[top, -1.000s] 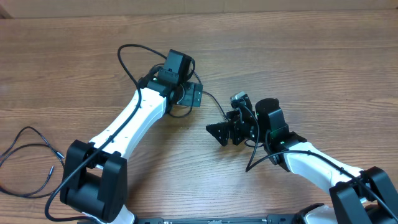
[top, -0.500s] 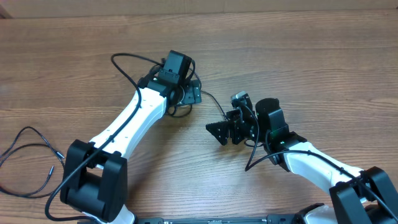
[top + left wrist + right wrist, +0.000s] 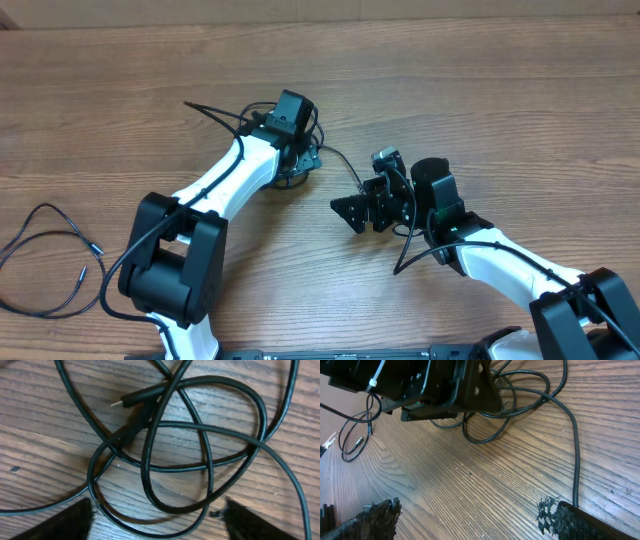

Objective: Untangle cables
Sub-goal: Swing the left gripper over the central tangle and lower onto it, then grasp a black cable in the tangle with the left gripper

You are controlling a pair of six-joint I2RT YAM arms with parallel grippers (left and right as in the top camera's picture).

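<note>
A tangle of black cable (image 3: pixel 288 170) lies on the wooden table under my left gripper (image 3: pixel 300 158). In the left wrist view the cable loops (image 3: pixel 200 455) cross several times, with a plug end (image 3: pixel 134 398) on top. My left gripper (image 3: pixel 157 521) is open, its two fingertips wide apart on either side of the lowest loop. One strand (image 3: pixel 345 168) runs from the tangle toward my right gripper (image 3: pixel 350 212), which is open and empty just above the table. In the right wrist view (image 3: pixel 470 522) that strand (image 3: pixel 576 460) passes by the right fingertip.
A second, thin cable (image 3: pixel 50 255) lies looped near the table's left edge; it also shows in the right wrist view (image 3: pixel 356 435). The left gripper's body (image 3: pixel 440 387) sits over the tangle, close ahead of the right gripper.
My left arm has swung and turned, moving its gripper lower over the tangle. The cable loop at the upper left has flattened. The right arm has not moved.
</note>
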